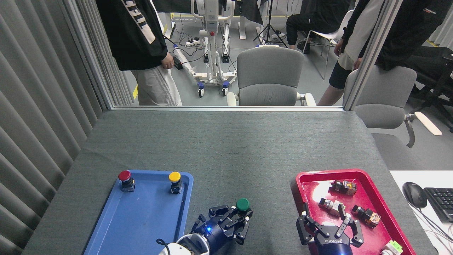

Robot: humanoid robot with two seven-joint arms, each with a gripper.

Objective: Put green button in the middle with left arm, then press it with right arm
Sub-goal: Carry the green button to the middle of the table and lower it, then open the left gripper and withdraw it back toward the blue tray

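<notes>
Left gripper (240,216) grips green button (242,204) over bare cloth (226,148) between blue tray (141,219) and red tray (311,177), ready to set down | right gripper (327,226) wide open, waits to press

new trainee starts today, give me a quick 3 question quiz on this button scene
1. True or false: the green button lies in the blue tray.
2. Which gripper is closed on the green button? A) left gripper B) right gripper C) neither
3. Fill in: the red button and the ______ button stand at the far end of the blue tray.

Key: 1. False, it is over the grey cloth between the trays. 2. A; the right gripper is open over the near end of the red tray. 3. yellow
</notes>
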